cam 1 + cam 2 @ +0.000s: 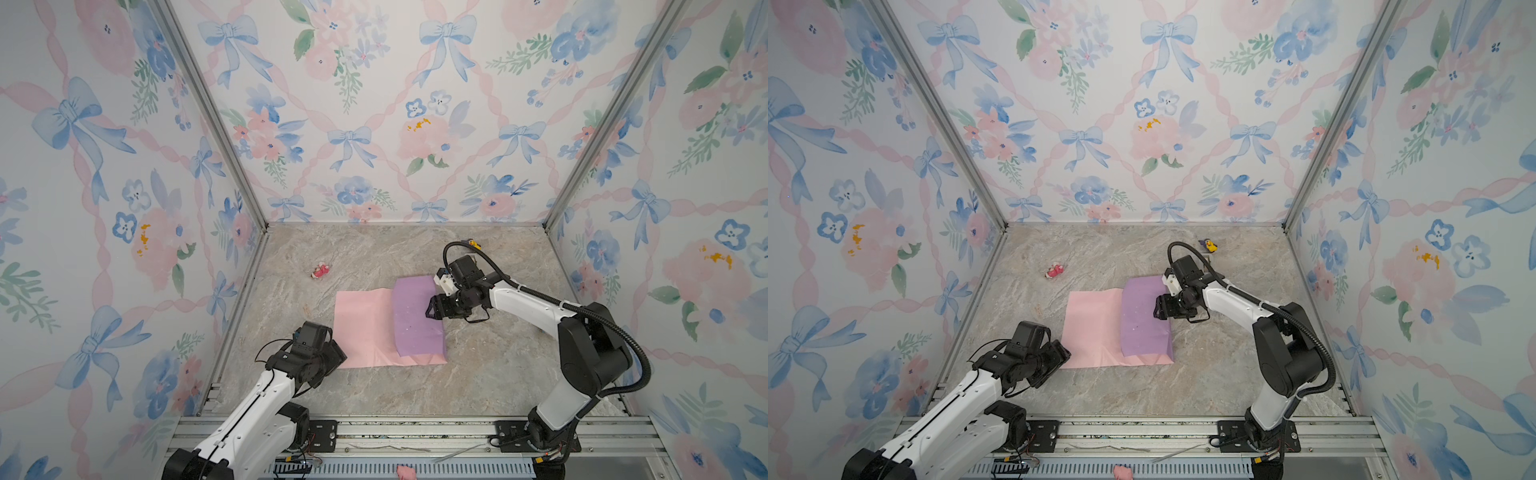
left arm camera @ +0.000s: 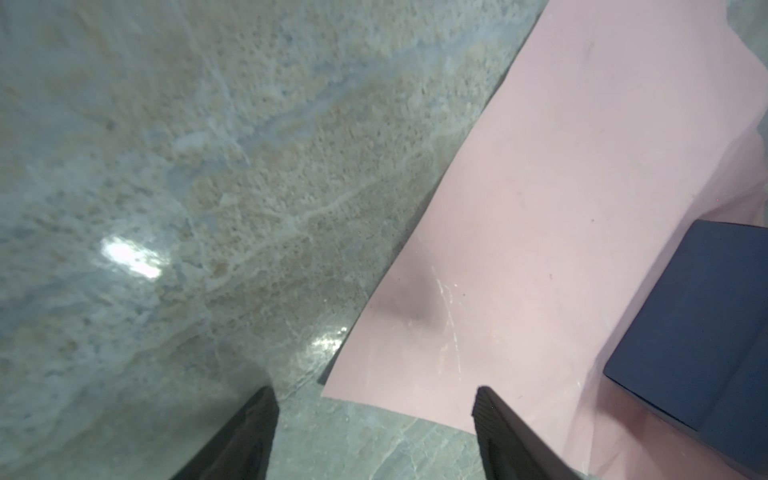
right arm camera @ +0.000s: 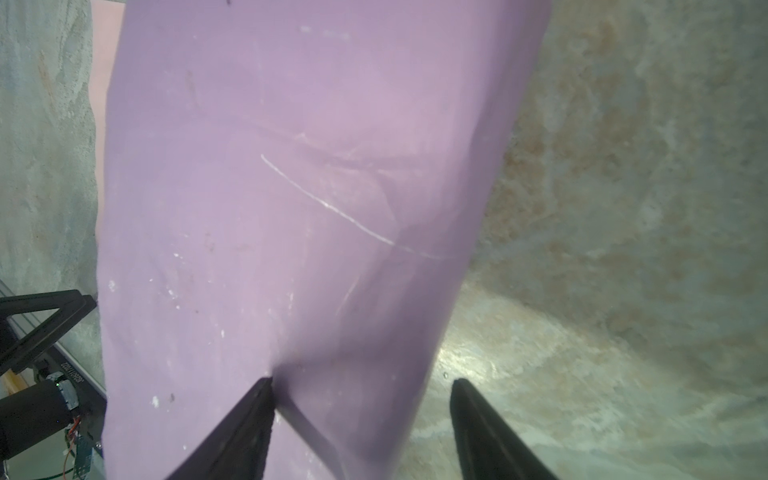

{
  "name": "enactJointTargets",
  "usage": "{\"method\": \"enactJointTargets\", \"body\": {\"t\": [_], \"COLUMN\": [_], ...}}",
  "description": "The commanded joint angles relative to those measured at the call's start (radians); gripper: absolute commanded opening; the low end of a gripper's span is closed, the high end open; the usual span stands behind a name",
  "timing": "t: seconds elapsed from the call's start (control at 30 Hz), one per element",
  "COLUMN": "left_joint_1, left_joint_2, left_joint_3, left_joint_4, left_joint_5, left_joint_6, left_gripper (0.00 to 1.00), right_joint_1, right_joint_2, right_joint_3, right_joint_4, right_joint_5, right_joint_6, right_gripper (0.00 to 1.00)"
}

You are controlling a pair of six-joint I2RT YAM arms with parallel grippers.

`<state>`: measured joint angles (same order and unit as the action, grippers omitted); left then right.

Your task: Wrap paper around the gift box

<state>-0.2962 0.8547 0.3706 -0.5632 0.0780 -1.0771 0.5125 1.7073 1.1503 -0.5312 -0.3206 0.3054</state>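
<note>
The paper (image 1: 365, 328) lies flat on the marble table, pink face up. Its right part is folded over leftward, so a lilac flap (image 1: 415, 316) (image 1: 1144, 316) bulges over the gift box. Both top views hide the gift box; in the left wrist view its navy corner (image 2: 698, 324) shows on the pink sheet. My left gripper (image 1: 336, 358) (image 2: 374, 399) stands open at the sheet's near-left corner, nothing between its fingers. My right gripper (image 1: 432, 309) (image 3: 361, 386) is open over the flap's right side. One of its fingertips (image 3: 262, 390) dents the lilac paper.
A small pink-and-red trinket (image 1: 320, 271) lies at the back left of the table. A yellow-and-purple one (image 1: 1209, 245) sits at the back right, behind my right arm. A pink lump (image 1: 406, 471) rests on the front rail. Flowered walls close in three sides.
</note>
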Motion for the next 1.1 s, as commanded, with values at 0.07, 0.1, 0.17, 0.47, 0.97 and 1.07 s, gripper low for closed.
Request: {"method": "enactJointTargets", "body": {"t": [0.07, 0.1, 0.17, 0.47, 0.97, 1.07], "left_joint_1": [0.008, 0.012, 0.017, 0.042, 0.119, 0.118], "left_joint_2": [0.009, 0.009, 0.007, -0.020, 0.112, 0.144], "left_joint_3": [-0.038, -0.049, -0.064, -0.117, -0.110, -0.037], "left_joint_4": [0.095, 0.121, 0.164, 0.358, 0.609, 0.485], "left_joint_5": [0.047, 0.069, 0.102, 0.169, 0.190, 0.147], "left_joint_6": [0.011, 0.008, -0.002, -0.020, 0.133, 0.162], "left_gripper": [0.73, 0.72, 0.71, 0.72, 0.74, 0.74], "right_joint_1": [0.011, 0.011, 0.011, 0.011, 0.014, 0.015], "right_joint_2": [-0.005, -0.008, -0.011, -0.012, -0.020, -0.021], "right_joint_3": [-0.024, -0.023, -0.026, -0.029, -0.036, -0.037], "right_joint_4": [-0.080, -0.080, -0.077, -0.070, -0.064, -0.068], "right_joint_5": [0.037, 0.037, 0.038, 0.034, 0.036, 0.037], "right_joint_6": [-0.025, -0.024, -0.023, -0.026, -0.025, -0.025], "right_gripper": [0.69, 0.69, 0.69, 0.69, 0.69, 0.69]}}
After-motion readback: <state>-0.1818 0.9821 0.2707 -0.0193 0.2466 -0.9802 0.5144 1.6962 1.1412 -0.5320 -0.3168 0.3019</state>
